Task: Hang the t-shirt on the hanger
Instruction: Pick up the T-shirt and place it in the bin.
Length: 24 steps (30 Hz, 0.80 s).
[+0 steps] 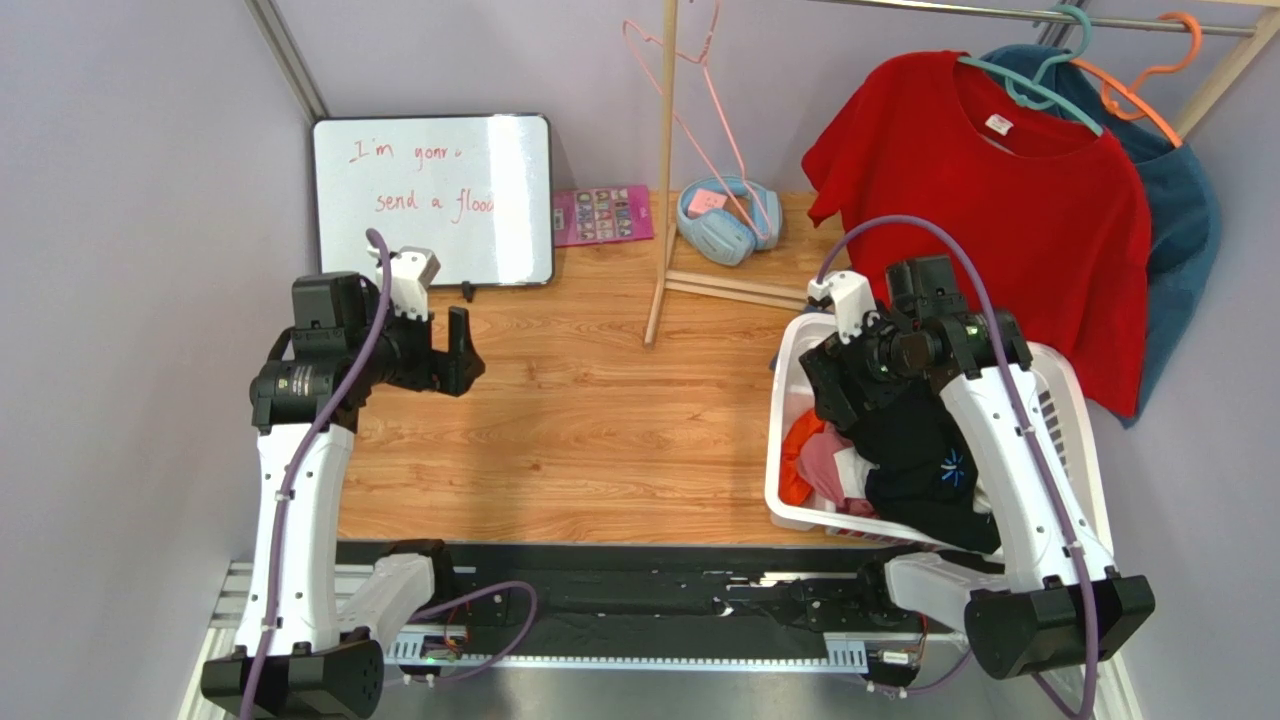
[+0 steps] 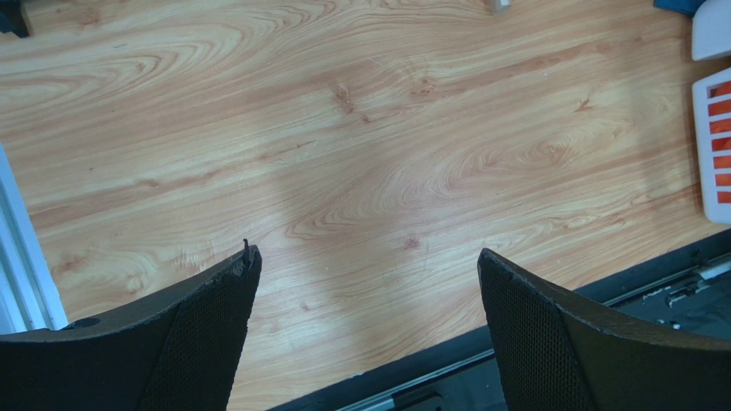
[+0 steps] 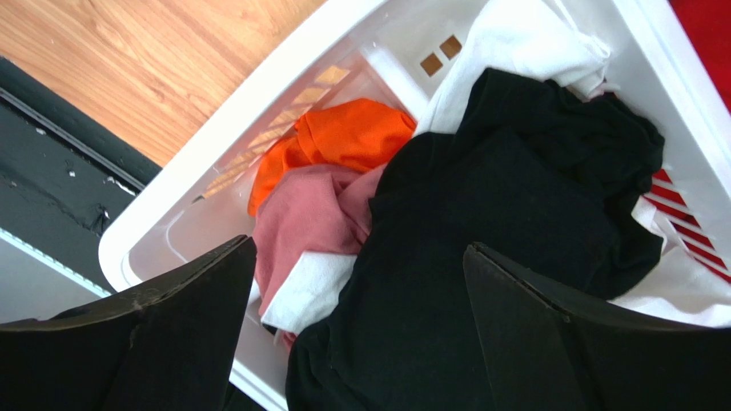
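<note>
Right wrist view looks straight down into the white laundry basket (image 3: 257, 111), where the black t-shirt (image 3: 498, 223) lies crumpled over one orange cloth (image 3: 343, 137), one pink cloth (image 3: 309, 218) and white fabric (image 3: 523, 43). The right gripper (image 3: 359, 248) hangs directly above the t-shirt with its two fingers spread wide and nothing between them; whether they touch the cloth cannot be told. Only the top view shows the t-shirt's small blue mark (image 1: 951, 468). It also shows the pink hanger (image 1: 720, 128), hung on a wooden stand (image 1: 663, 180) at the back of the table (image 1: 601, 435), well apart from the basket. Three hangers can be counted there: the pink one, a teal one (image 1: 1052, 83) carrying a red t-shirt (image 1: 992, 195), and an orange one (image 1: 1150, 98) with a teal-blue shirt (image 1: 1180, 195). The left gripper (image 2: 367, 254) is spread over bare wood, with the basket's edge at the right of its view.
</note>
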{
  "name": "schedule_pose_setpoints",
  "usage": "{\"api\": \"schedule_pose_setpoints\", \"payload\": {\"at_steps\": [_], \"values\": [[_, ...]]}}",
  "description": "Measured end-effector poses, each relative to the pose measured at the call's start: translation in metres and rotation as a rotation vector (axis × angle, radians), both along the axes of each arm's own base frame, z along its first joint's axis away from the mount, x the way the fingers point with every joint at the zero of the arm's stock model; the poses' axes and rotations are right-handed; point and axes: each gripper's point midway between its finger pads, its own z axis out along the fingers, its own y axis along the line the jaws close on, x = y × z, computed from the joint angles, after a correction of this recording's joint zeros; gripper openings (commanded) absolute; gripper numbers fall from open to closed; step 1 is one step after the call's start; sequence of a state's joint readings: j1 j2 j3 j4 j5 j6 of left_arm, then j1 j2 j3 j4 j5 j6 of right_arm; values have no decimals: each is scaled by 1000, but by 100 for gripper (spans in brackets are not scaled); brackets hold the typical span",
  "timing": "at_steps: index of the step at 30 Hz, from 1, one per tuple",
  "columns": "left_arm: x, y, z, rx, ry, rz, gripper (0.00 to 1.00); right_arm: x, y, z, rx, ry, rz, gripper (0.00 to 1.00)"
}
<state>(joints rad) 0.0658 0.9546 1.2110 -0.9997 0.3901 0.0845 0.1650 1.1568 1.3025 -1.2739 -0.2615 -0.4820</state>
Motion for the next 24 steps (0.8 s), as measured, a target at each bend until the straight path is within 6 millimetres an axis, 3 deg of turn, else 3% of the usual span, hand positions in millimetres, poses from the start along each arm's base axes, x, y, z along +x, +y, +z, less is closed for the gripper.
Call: {"api": "schedule_pose_setpoints", "payload": {"at_steps": [4, 10, 13, 17, 18, 20, 21, 23, 24], "values": [[1, 1, 6, 19, -19, -16, 99, -3, -19, 7, -30, -3, -13, 99], [2, 2, 10, 38, -34, -34, 99, 3, -67, 18, -109, -75, -90, 99], [4, 2, 7, 38, -26, -39, 99, -6, -75, 11, -144, -70, -81, 99], [4, 1, 6, 36, -20, -44, 99, -21, -78, -17, -171, 13, -57, 91], [4, 1, 6, 36, -20, -44, 99, -26, -79, -27, -178, 46, -53, 87], [4, 1, 7, 35, -22, -46, 99, -37, -81, -46, -189, 114, -46, 69], [4, 1, 7, 35, -24, -46, 99, -41, -82, -53, -194, 138, -40, 52], [3, 1, 8, 37, -30, -47, 99, -43, -83, -57, -202, 155, -32, 35], [2, 0, 9, 37, -35, -48, 99, -42, -83, -57, -202, 153, -34, 19]]}}
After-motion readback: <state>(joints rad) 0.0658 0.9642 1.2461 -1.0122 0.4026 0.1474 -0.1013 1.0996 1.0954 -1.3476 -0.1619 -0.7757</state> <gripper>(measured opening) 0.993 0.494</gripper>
